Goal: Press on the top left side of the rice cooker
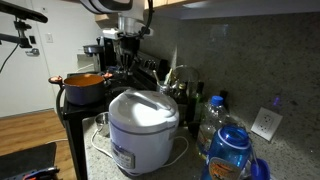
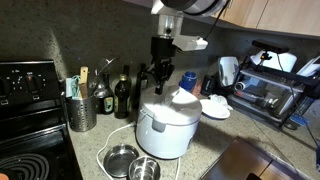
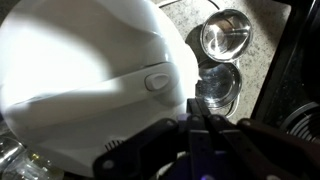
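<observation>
While the rice cooker (image 2: 166,128) stands upright near the middle of the counter (image 2: 88,150), the hand (image 2: 157,84) hangs from above over the far left part of its domed lid, and in both exterior views it is too dark to tell if the tips touch the lid or stay just over it. In the wrist view the hand (image 3: 198,118) shows as a dark, blurred shape at the bottom edge. Its fingers seem to come together in one narrow tip with nothing between them, so it looks clenched and empty. The cooker is nearly round, so its long axis is hard to name; it seems a little longer from front to back. In an exterior view the cooker (image 1: 143,122) turns its small control panel (image 1: 124,155) to the near left, and the glossy lid reflects the light. The oval lid button (image 3: 160,80) lies on the side of the lid nearest to two metal bowls (image 3: 224,34), which sit next to each other on the counter just beside the cooker. Far to the left in an exterior view a dark pot (image 1: 84,86) stands higher up, well apart from the cooker. On the near right of the same view there is a blue bottle (image 1: 232,150). A stove (image 2: 28,110) is at the left edge and a dish rack (image 2: 276,88) at the right in an exterior view.
</observation>
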Available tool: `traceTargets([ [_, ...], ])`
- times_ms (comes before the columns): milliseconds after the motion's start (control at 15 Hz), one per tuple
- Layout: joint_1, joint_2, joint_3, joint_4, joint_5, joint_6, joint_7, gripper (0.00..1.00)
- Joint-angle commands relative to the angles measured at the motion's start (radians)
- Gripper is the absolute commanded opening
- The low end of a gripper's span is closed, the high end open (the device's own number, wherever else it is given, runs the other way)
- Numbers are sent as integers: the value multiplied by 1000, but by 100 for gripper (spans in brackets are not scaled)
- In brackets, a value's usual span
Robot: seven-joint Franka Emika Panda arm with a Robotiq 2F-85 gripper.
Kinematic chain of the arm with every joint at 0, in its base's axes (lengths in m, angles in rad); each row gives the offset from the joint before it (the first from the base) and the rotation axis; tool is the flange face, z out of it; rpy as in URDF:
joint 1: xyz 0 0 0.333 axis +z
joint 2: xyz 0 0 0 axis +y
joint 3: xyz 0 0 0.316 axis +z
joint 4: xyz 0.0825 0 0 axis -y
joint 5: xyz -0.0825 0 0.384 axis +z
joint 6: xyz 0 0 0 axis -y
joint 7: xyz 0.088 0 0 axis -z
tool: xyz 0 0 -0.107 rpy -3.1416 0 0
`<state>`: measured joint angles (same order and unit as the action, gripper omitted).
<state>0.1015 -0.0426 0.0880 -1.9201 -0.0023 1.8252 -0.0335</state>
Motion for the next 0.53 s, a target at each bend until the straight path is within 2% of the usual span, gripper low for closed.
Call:
traceTargets([
  [0,-3,1,3,6,8,-12,1,34],
  [67,-3,1,3,7,10,-13,0,15],
  [200,-3,3,3,6,10,-13,0,31],
  [267,-3,3,3,6,10,-13,0,34],
  [467,-3,3,3,6,10,-13,0,34],
])
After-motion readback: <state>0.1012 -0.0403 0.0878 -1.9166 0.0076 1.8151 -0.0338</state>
